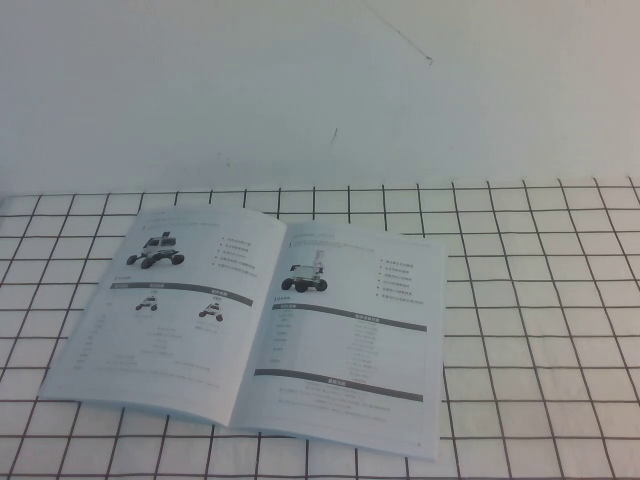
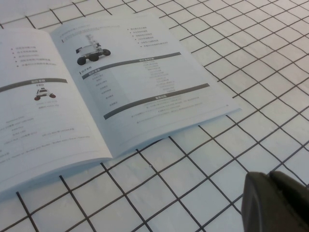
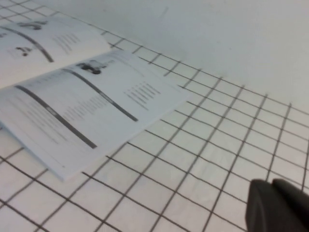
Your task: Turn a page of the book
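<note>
The book [image 1: 190, 310] lies open and flat on the grid-patterned cloth, left of centre in the high view. Its right-hand page [image 1: 350, 340] carries a small machine photo, an icon list, dark bars and a table. Neither gripper shows in the high view. In the left wrist view the book [image 2: 38, 111] and the page [image 2: 149, 82] lie well away from my left gripper [image 2: 270, 177], whose dark fingers sit together with nothing between them. In the right wrist view my right gripper [image 3: 271, 183] is likewise shut and empty, away from the book [image 3: 72, 101].
A white cloth with a black grid [image 1: 540, 300] covers the table. A plain white wall [image 1: 320, 90] rises behind it. Bare cloth lies to the right of the book and along the front edge.
</note>
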`<state>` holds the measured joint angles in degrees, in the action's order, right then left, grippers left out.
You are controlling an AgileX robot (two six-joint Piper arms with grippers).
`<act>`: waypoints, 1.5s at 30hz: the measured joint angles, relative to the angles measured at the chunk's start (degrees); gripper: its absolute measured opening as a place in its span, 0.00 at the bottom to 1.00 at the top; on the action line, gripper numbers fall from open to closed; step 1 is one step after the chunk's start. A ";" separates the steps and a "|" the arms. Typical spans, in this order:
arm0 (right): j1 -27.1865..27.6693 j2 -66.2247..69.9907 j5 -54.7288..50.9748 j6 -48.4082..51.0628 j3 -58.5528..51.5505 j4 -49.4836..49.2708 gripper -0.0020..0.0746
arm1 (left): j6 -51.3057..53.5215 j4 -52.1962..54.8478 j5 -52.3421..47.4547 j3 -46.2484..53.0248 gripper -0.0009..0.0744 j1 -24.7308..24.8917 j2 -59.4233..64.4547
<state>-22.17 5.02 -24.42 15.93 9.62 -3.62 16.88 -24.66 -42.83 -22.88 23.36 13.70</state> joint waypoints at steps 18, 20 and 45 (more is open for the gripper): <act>5.18 -5.71 4.47 0.00 -11.10 -0.15 0.03 | 0.00 -0.10 -0.12 0.00 0.01 0.00 0.00; 5.18 -5.80 4.34 0.00 -11.10 -0.15 0.03 | 0.00 -0.10 -0.12 0.00 0.01 0.00 0.00; 5.18 -5.80 3.66 0.00 -11.19 -0.15 0.03 | -10.63 17.68 26.00 17.93 0.01 -17.84 -10.77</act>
<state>-16.99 -0.78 -20.77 15.93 -1.57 -3.77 6.25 -6.98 -16.84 -4.96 5.53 2.93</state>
